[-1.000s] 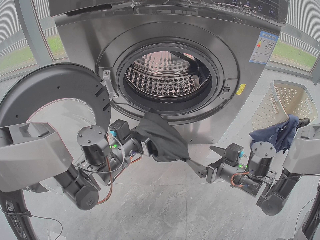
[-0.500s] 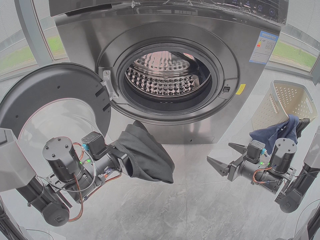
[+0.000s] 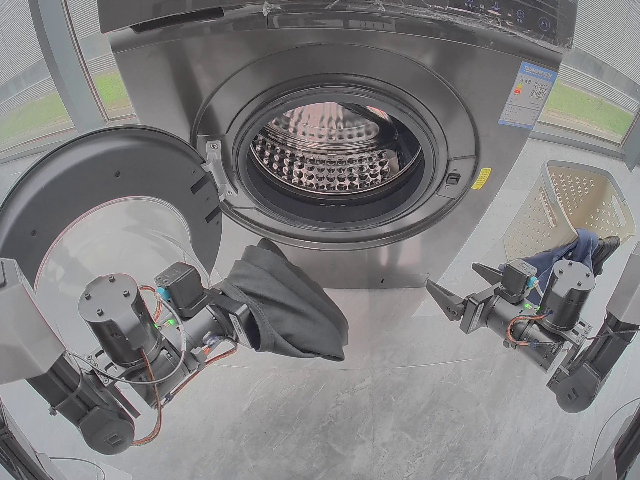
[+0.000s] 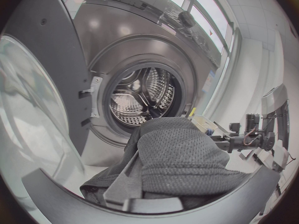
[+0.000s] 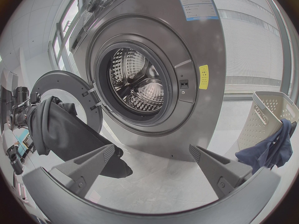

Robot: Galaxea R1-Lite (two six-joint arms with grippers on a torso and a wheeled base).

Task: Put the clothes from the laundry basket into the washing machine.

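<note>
My left pincer [image 4: 137, 165] is clamped on the dark garment [image 3: 300, 308], which drapes over it and hangs low, just outside the washing machine [image 3: 167, 68]. In the head view the drum mouth [image 3: 333, 148] sits at 1 o'clock from it, higher and deeper, so the left arm is nearer. My right pincer [image 3: 453, 276] is wide open and empty, with the blue garment [image 3: 553, 268] on the laundry basket [image 3: 580, 168] rim at 3 o'clock.

Grey marbled floor [image 3: 373, 421] bears washing machine [image 3: 333, 61] (door [image 3: 100, 168] open), laundry basket [image 3: 580, 201] beside it.
</note>
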